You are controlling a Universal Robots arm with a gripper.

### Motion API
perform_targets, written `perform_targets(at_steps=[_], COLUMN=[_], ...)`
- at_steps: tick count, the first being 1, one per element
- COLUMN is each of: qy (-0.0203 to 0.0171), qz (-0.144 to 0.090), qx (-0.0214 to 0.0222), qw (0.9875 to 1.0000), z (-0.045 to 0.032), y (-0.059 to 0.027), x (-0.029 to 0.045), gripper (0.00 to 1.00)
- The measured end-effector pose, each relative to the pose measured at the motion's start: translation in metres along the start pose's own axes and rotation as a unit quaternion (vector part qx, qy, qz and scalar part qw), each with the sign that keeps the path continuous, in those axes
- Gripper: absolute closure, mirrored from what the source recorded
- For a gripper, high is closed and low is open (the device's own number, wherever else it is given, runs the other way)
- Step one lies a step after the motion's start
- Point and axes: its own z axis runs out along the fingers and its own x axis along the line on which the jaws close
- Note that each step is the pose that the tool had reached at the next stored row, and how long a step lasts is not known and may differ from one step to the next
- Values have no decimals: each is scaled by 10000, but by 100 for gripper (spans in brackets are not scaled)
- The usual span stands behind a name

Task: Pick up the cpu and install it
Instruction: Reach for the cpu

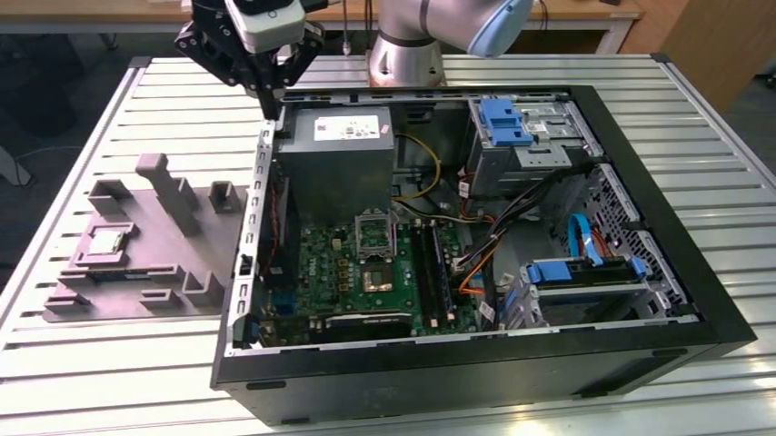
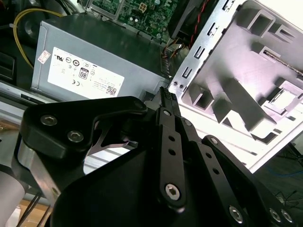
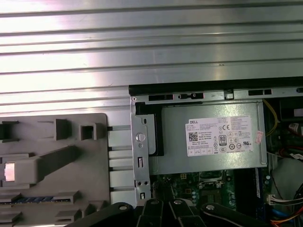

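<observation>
The cpu (image 1: 104,242) is a small pale silver square lying in a recess of the grey plastic fixture (image 1: 170,195) at the exterior view's left, beside the open computer case (image 1: 679,300). It also shows as a pale patch on the fixture in both wrist views (image 2: 284,98) (image 3: 13,171). My gripper (image 1: 269,94) hangs above the case's rear corner, well away from the cpu and on the far side of the fixture. Its black fingers (image 2: 165,97) meet at a point, shut with nothing between them. The motherboard's socket (image 1: 377,275) lies open inside the case.
A large grey power supply (image 1: 343,154) with a white label sits in the case just below the gripper. Cables, blue drive brackets (image 1: 503,123) and a drive cage (image 1: 582,272) occupy the case's other half. Everything rests on a slatted metal table (image 1: 97,363).
</observation>
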Motion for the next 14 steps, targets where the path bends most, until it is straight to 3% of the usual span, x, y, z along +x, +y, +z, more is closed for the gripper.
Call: perform_targets(at_steps=[6, 10, 14], qy=[14, 125, 135], qz=[0, 6, 6], qx=[1, -6, -5], qw=[10000, 9999, 9999], z=[2, 4, 3], y=[-1, -2, -3], x=[16, 17, 32], gripper=[89, 89, 89])
